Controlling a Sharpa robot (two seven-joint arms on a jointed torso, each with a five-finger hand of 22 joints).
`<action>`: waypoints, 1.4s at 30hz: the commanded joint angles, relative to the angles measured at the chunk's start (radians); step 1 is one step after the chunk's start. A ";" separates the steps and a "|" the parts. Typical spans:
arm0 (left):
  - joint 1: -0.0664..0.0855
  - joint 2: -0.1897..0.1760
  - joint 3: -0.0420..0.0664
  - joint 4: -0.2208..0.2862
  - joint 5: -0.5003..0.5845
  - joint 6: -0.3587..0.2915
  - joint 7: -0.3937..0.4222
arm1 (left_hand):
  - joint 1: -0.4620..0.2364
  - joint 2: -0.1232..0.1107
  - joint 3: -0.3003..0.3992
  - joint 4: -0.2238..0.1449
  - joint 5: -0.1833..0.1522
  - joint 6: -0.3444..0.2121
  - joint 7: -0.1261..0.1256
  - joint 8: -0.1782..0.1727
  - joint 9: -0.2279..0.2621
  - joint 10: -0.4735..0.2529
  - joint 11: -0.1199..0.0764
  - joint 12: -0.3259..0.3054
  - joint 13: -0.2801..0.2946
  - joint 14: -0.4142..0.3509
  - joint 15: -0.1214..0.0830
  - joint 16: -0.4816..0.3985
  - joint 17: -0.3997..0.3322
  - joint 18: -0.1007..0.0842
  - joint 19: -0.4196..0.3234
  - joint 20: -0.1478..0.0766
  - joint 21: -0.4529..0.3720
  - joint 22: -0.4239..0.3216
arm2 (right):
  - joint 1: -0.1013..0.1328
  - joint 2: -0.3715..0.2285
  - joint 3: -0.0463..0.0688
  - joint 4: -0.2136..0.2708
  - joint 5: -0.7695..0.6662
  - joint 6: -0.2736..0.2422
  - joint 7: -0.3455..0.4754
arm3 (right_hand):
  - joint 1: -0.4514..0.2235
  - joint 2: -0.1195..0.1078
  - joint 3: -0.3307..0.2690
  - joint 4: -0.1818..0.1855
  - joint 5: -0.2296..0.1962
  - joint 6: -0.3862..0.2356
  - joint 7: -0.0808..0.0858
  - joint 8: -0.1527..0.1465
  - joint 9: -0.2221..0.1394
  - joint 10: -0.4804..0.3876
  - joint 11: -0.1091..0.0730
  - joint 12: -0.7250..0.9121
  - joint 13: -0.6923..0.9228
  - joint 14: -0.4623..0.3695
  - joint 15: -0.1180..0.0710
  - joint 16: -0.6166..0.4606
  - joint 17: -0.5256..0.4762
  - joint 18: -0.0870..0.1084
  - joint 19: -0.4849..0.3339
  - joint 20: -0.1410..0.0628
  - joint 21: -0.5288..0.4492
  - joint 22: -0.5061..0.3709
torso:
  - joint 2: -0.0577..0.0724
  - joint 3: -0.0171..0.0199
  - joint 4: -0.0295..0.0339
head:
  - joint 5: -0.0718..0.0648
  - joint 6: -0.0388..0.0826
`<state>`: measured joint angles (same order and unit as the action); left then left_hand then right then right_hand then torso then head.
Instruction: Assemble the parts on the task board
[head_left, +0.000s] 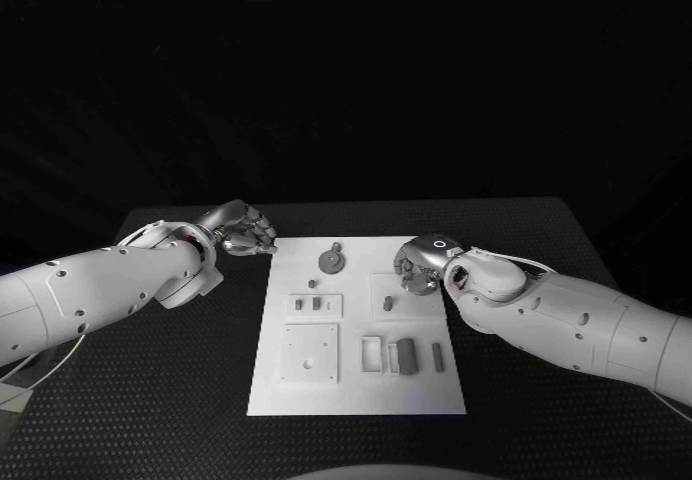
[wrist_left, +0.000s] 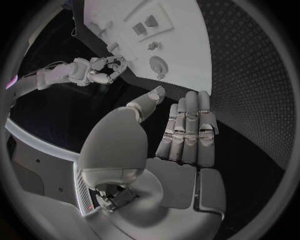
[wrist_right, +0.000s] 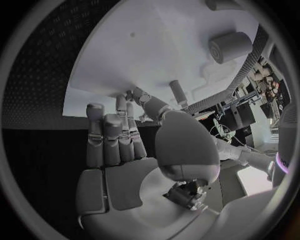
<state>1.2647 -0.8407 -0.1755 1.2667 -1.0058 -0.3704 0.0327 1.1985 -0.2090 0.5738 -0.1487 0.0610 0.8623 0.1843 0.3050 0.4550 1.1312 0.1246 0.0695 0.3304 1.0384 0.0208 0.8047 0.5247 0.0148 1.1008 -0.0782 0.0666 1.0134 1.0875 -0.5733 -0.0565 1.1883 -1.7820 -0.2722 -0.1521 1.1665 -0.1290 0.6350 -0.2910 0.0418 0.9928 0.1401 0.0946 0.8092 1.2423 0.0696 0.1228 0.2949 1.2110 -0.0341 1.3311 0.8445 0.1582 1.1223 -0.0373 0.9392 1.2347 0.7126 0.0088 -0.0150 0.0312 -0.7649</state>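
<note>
**White board between two silver hands**

Black, dimpled table (head_left: 173, 380) is what you see beneath everything. Starting at your left, the left hand (head_left: 242, 230) hovers over the table just beside the far left corner of the task board (head_left: 361, 395), not touching it. In the left wrist view its fingers (wrist_left: 187, 132) lie straight and side by side, the thumb held away from them, and nothing is in its grasp.

Moving right from that hand, the white task board lies flat between the two hands. Nearest the left hand is a round grey part (head_left: 332, 261) at the board's far end. Closer to you lie two small parts in a square recess (head_left: 316, 304), a larger square plate (head_left: 310, 354), then an open tray and two bars (head_left: 405, 355) lying flat.

At your right, the right hand (head_left: 423, 264) sits over the board's far right edge. Its fingers curl downward towards the board, where a small peg (wrist_right: 177, 92) stands just beyond the fingertips. You cannot tell whether it is pinching anything.
</note>
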 joint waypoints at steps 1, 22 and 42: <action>0.001 0.002 0.001 0.002 -0.003 0.000 0.004 | 0.004 -0.006 0.000 0.003 -0.002 -0.007 -0.002 0.003 -0.001 -0.009 0.002 0.000 -0.001 0.009 -0.001 -0.006 0.001 0.006 0.006 0.000 0.002 -0.001 | -0.011 0.000 -0.009 -0.007 -0.014 0.059 0.002 | 0.008 0.001 0.008 0.000 0.004 -0.007 0.004 -0.003 -0.001 0.006 0.000 -0.004 -0.001 -0.003 -0.007 -0.004 -0.001 0.104 -0.004 -0.002 0.000 0.000 | 0.000 0.0000 -0.0003 | 0.000 -0.001; 0.001 0.000 0.001 0.003 -0.003 -0.001 0.003 | 0.004 -0.005 -0.001 0.005 -0.001 -0.008 -0.002 0.004 -0.001 -0.009 0.002 0.000 -0.001 0.010 -0.001 -0.007 0.003 0.006 0.007 0.000 0.002 -0.002 | -0.015 -0.013 -0.022 -0.002 -0.046 0.075 -0.012 | -0.005 0.028 0.004 0.001 0.004 0.066 -0.026 0.033 0.016 0.070 -0.030 0.032 0.033 0.010 -0.036 -0.005 0.000 0.104 0.010 -0.005 0.006 0.000 | 0.000 0.0013 -0.0017 | 0.000 -0.003; 0.001 -0.001 0.001 0.004 -0.012 -0.003 -0.004 | 0.011 -0.003 0.002 0.004 0.001 -0.008 -0.002 0.004 -0.002 -0.010 0.001 0.000 -0.001 0.011 -0.002 -0.008 0.005 0.007 0.008 -0.001 0.002 -0.004 | -0.019 -0.015 -0.022 -0.001 -0.077 0.063 -0.034 | 0.015 0.029 0.015 -0.001 0.004 0.070 -0.029 0.036 0.025 0.066 -0.036 0.035 0.047 0.017 -0.043 -0.012 -0.002 0.104 0.018 -0.011 0.005 -0.003 | 0.000 0.0010 -0.0014 | -0.002 -0.004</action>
<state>1.2647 -0.8426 -0.1755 1.2682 -1.0095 -0.3707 0.0297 1.1995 -0.2101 0.5738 -0.1487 0.0610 0.8595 0.1813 0.3049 0.4543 1.1291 0.1267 0.0695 0.3304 1.0407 0.0184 0.8008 0.5291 0.0148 1.1007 -0.0782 0.0666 1.0108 1.0860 -0.5840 -0.0671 1.1989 -1.8329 -0.2747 -0.1563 1.1650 -0.1060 0.6463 -0.2917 0.0415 1.0619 0.1109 0.1305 0.8332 1.3155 0.0322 0.1627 0.3427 1.2258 -0.0732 1.3222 0.8438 0.1630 1.1366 -0.0445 0.9431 1.2327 0.7126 0.0095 -0.0161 0.0299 -0.7697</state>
